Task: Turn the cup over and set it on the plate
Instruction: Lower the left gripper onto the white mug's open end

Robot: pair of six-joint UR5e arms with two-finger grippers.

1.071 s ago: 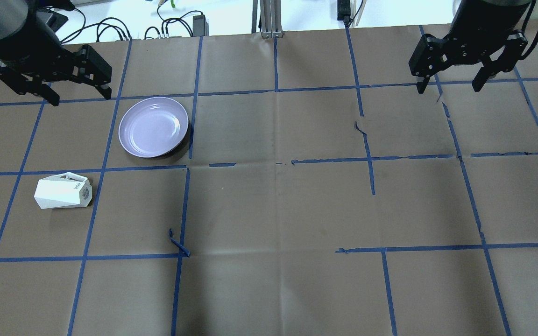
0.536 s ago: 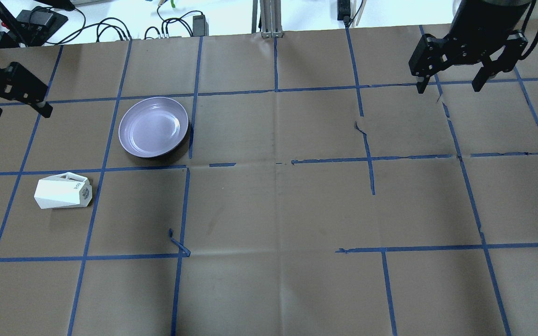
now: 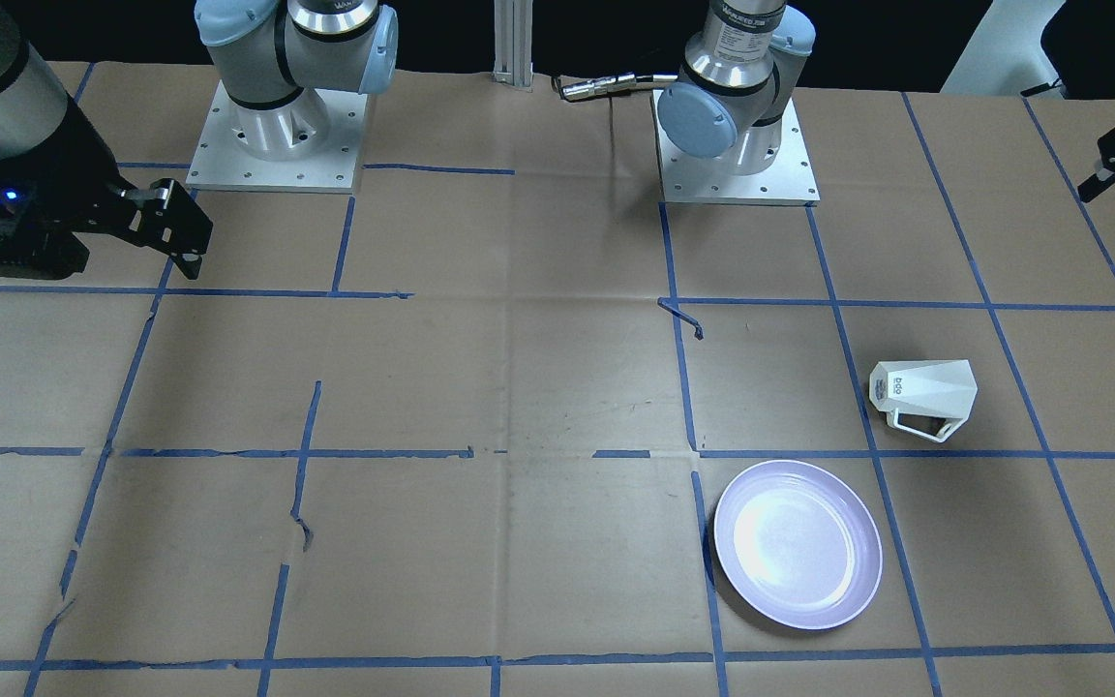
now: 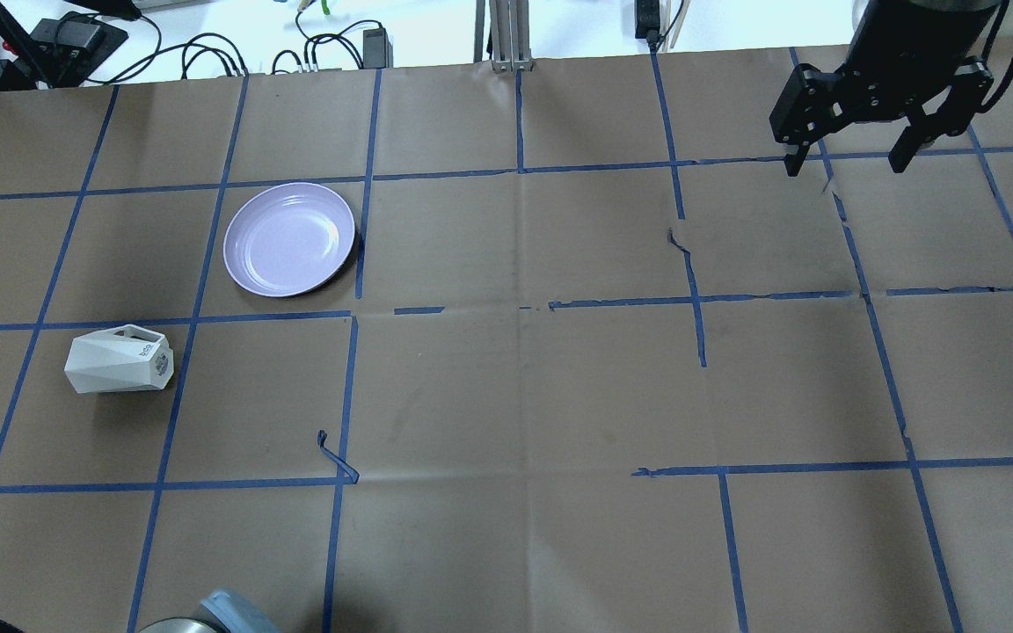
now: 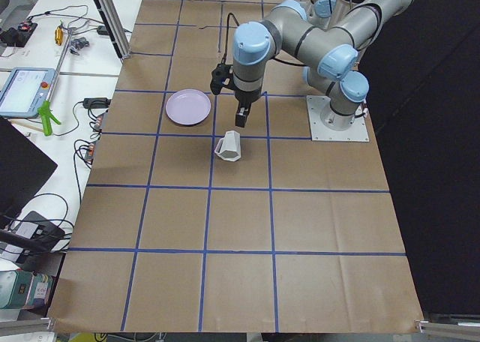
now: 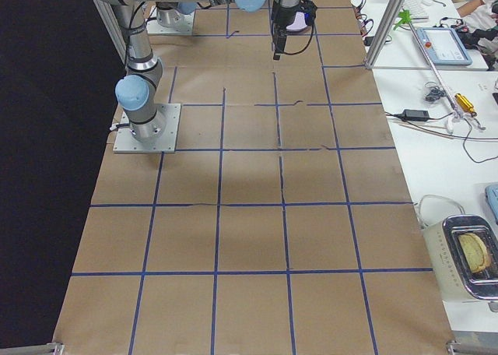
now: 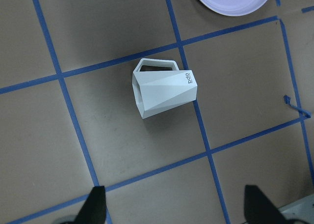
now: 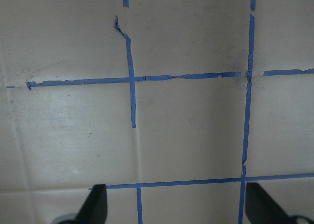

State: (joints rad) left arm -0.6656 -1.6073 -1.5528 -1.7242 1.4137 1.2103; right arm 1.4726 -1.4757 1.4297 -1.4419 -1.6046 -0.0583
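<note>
Brown kraft paper covered the table (image 4: 506,396), creased flat and divided into large squares by strips of blue tape (image 4: 520,114) that were torn and curling in places.

On the robot's left side, a small white cup (image 4: 120,359) lay tipped on its side on the paper. It was matte, cut in flat angular facets, and tapered toward a narrow base. The base, with a small printed mark, faced the middle of the table. The angular open-frame handle pointed away from the robot, toward the plate (image 4: 289,239). That plate sat flat one square farther out, near the cup but not touching it. It was round, glossy and pale lavender, with a shallow raised rim.

The left arm (image 5: 247,49) reached out over this area with the left jaws pointing down and spread wide, holding nothing. They hung above the cup and clear of it. From the wrist camera, the cup (image 7: 164,91) lay ahead of the two dark fingertips (image 7: 95,204).

The right jaws, on the right arm (image 4: 902,61), were also spread wide and empty over the table's far right squares, well apart from both cup and plate.
</note>
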